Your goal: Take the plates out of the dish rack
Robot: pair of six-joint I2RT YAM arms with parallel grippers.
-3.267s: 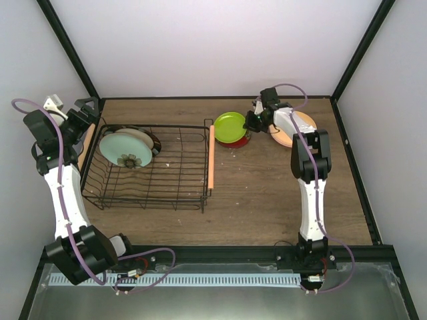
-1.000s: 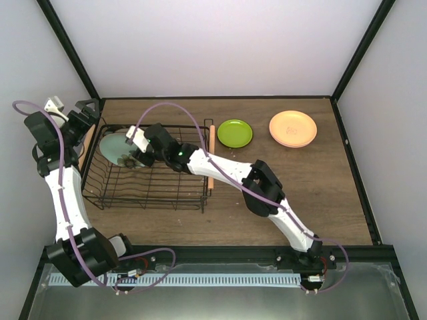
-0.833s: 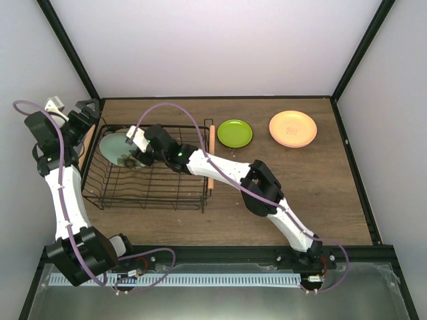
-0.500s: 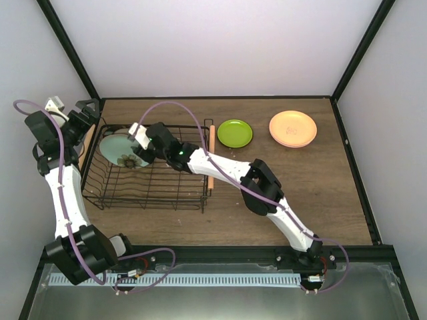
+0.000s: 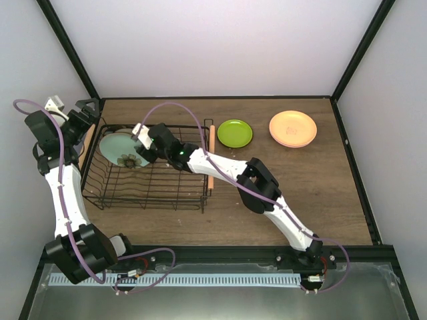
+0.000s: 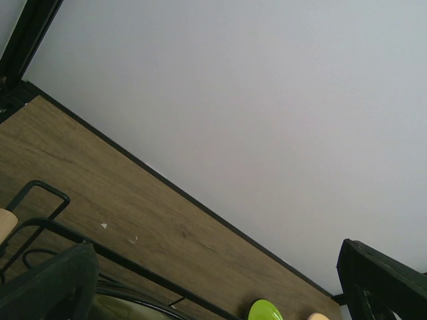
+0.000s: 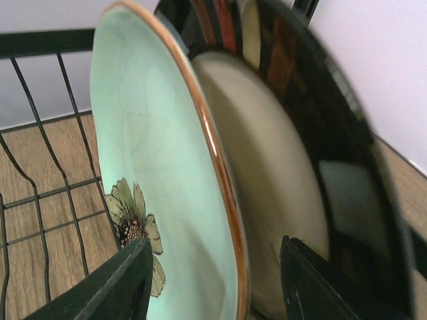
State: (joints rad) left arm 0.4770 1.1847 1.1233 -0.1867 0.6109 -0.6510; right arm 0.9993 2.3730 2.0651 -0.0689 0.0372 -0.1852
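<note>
The black wire dish rack (image 5: 167,183) stands at the left of the table. A pale mint plate (image 5: 122,149) with a flower print stands on edge in its back left corner. A dark-rimmed plate with a beige centre (image 5: 152,141) stands right behind it. My right gripper (image 5: 141,143) reaches across the rack and is open. In the right wrist view its fingers (image 7: 123,283) straddle the mint plate's (image 7: 143,167) brown rim without closing on it, and the dark-rimmed plate (image 7: 280,173) is behind. My left gripper (image 5: 85,115) is open and empty by the rack's back left corner.
A lime green plate (image 5: 235,133) lies just right of the rack's wooden handle (image 5: 211,157). A yellow-orange plate (image 5: 293,127) lies on a pink one at the back right. The left wrist view shows the back wall, the rack's rim (image 6: 47,223) and the green plate (image 6: 267,311).
My right arm has swung from the plates at the back right over to the rack. In the last second its gripper shifted slightly along the mint plate's rim. My left arm has not moved.
</note>
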